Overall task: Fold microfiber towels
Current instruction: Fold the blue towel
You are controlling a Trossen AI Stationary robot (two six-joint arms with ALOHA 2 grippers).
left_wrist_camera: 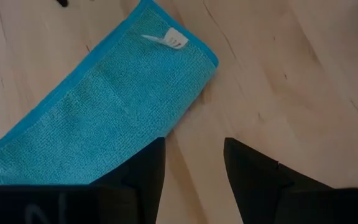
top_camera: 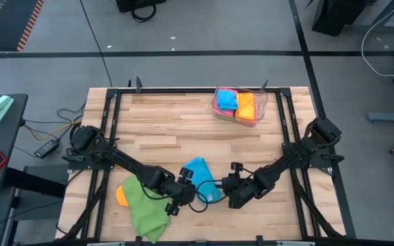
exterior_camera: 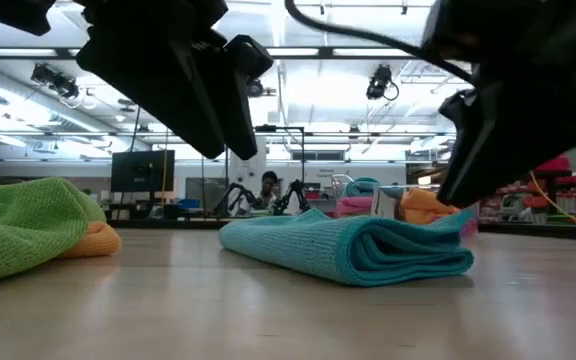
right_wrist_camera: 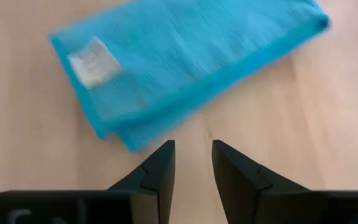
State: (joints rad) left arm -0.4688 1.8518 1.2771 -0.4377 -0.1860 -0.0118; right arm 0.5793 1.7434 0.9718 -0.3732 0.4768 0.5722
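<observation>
Blue towel [top_camera: 202, 179], folded, lies between left gripper [top_camera: 183, 193] and right gripper [top_camera: 232, 192], long axis slanting; both hover just beside it, parted, holding nothing.

Wooden table [top_camera: 163, 130] bearing blue towel [top_camera: 201, 179], green towel [top_camera: 144, 208], clear tray [top_camera: 260, 109].

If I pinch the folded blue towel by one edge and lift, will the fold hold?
Probably not: the blue towel is soft, its layers lying loose and rounded, so it would likely droop open. It looks light. Pushed, it may bunch rather than slide on the wood table.
</observation>
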